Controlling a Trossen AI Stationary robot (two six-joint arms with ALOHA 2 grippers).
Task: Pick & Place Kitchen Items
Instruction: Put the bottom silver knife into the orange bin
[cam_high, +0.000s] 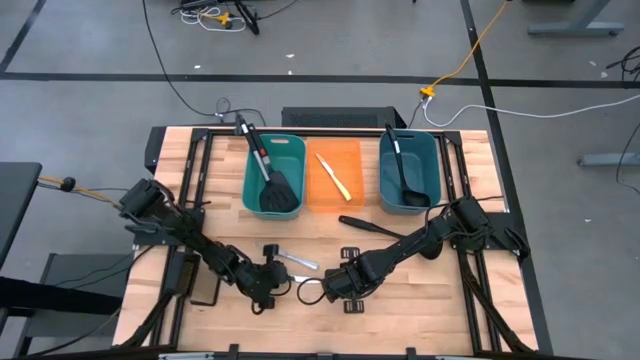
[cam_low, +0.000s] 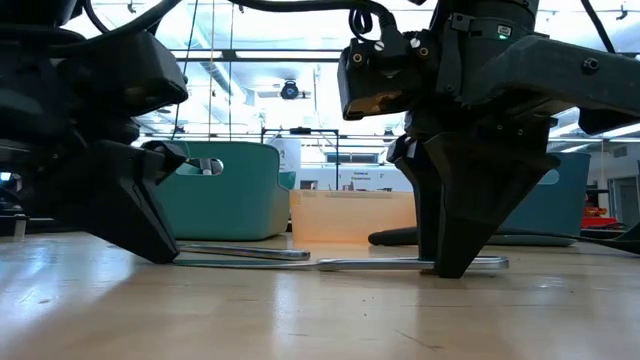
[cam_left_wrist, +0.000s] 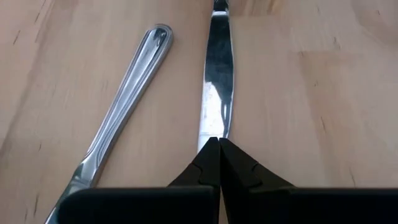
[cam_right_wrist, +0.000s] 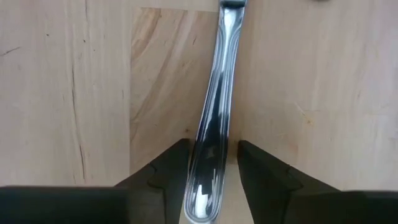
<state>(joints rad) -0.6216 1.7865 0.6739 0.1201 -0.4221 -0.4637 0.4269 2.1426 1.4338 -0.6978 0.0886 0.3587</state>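
Two black multi-jointed arms with matte boxy housings, silver screw heads and a small green light on the right arm's wrist block, black cable looped above it, tapering to wedge-shaped black fingers (cam_right_wrist: 264, 171) with stepped inner edges.

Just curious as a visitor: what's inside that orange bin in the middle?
A slim pale-yellow knife lies slanted on the floor of the orange bin. Nothing else shows there from above, and nothing covers it.
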